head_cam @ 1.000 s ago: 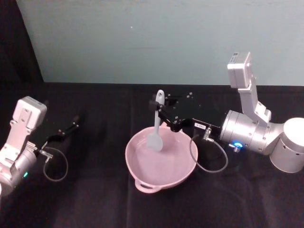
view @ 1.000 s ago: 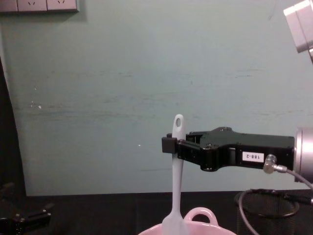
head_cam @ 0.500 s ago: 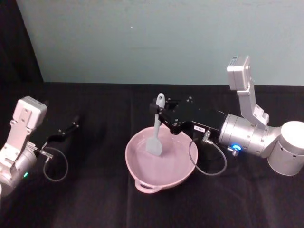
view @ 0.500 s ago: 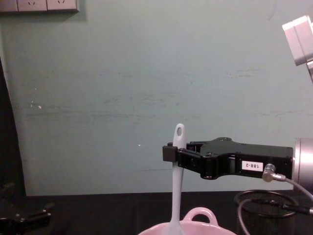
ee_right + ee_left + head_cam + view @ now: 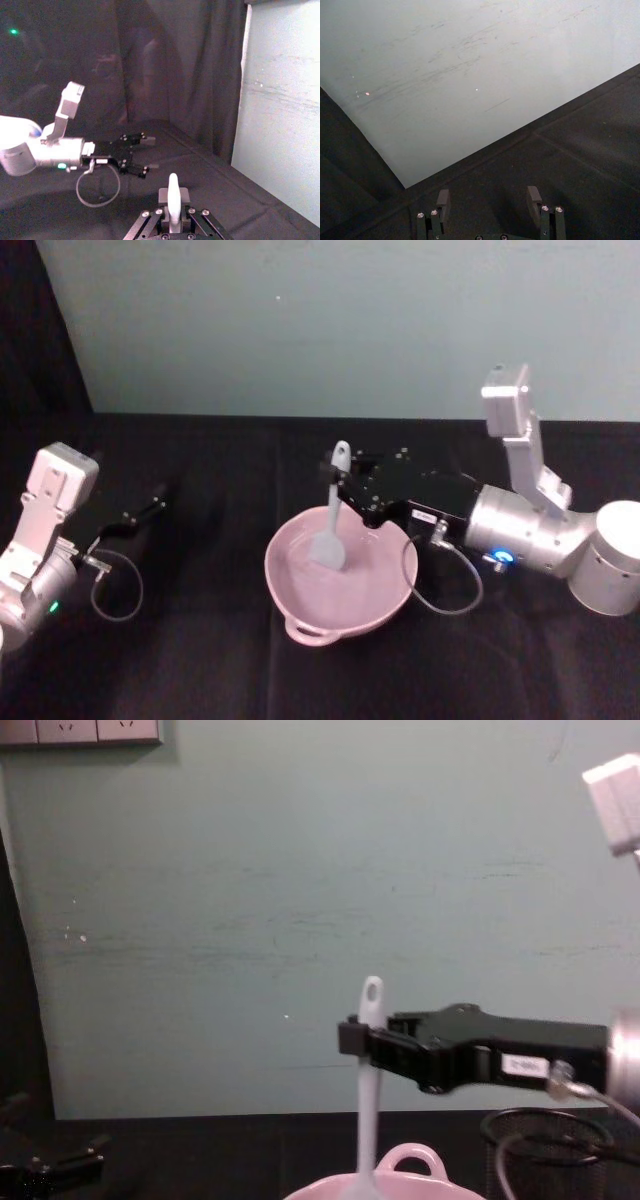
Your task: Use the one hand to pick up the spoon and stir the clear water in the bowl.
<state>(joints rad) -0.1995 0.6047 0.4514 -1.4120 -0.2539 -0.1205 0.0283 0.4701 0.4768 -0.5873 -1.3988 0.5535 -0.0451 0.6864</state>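
small white label (image 5: 522,1065) on the right pincer (image 5: 352,1038), print too blurred to read

The spoon (image 5: 333,512) stands in the central bowl (image 5: 272,575), right pincer (image 5: 333,473) at its handle, left pincer (image 5: 156,502) well left.

Silver wrist (image 5: 520,532), black end effector (image 5: 334,476), looped cable (image 5: 441,612)

Glossy bowl (image 5: 272,576), matt cloth (image 5: 200,660)
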